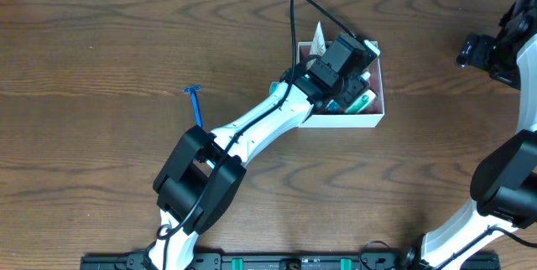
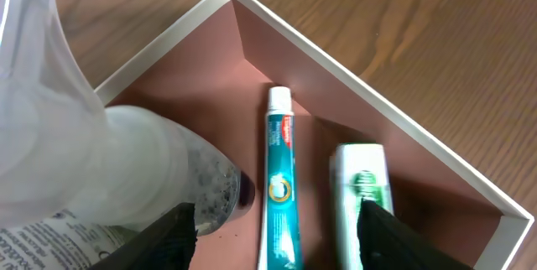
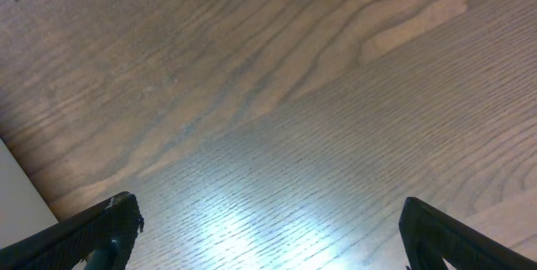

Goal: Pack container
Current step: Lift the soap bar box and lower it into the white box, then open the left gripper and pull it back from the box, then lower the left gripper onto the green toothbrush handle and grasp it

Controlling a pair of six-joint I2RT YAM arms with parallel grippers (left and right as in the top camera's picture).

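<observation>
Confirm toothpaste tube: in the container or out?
In. The toothpaste tube lies flat on the pink floor of the container, inside its white walls, beside a green-and-white box.

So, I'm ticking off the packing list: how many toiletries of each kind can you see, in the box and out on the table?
Toothpaste tube, in the container: 1
Green-and-white box, in the container: 1
Clear bottle, in the container: 1
Blue razor, out on the table: 1
White printed tube, in the container: 1
Total: at least 5
</observation>
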